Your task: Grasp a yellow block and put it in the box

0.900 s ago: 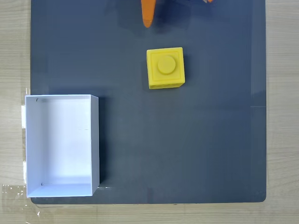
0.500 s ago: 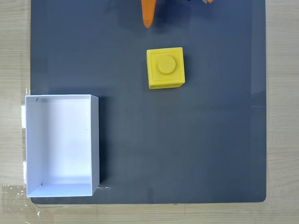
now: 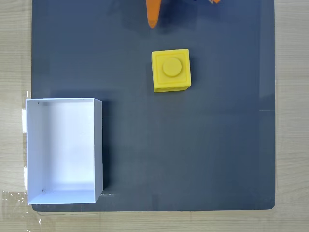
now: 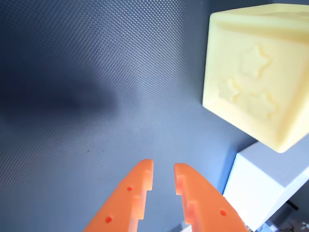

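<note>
The yellow block (image 3: 171, 70) sits stud-up on the dark mat (image 3: 193, 154), resting free with nothing touching it. Taking the block as the marker in the fixed view, the white box (image 3: 98, 145) lies well apart from it, down and to the left, at the mat's left edge and partly over the wooden table (image 3: 14, 58). The box is open-topped with a plain white floor.

Above the block in that view, near the top edge, an orange finger (image 3: 153, 14) of the gripper pokes in, clear of the block. In the wrist view the gripper (image 4: 163, 175) comes up from the bottom edge with its two orange fingers a narrow gap apart and nothing between them, so it is nearly closed on air. There the block (image 4: 256, 82) fills the upper right, showing faint embossed stars on one face, and a corner of the box (image 4: 260, 186) shows just below it.
</note>
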Robot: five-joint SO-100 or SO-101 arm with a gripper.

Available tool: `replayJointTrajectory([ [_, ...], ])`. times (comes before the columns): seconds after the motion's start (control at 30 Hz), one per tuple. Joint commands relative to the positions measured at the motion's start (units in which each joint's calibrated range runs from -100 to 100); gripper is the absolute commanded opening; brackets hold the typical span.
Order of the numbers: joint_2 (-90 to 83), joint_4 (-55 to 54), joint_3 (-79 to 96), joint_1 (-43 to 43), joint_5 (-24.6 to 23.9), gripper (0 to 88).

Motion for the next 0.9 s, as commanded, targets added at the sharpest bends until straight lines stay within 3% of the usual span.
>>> replayJointTrajectory([
  [0.0,9.62,-2.59,-10.42,-0.23,-0.16,5.1],
  [0.27,39.70,-1.28,-41.72,-0.39,0.26,5.7],
  [0.57,67.33,21.32,-75.19,-5.02,0.00,6.3],
  [0.67,73.86,25.60,-82.24,-5.36,-0.16,13.7],
  [0.87,81.06,27.69,-86.22,-5.11,0.31,40.5],
])
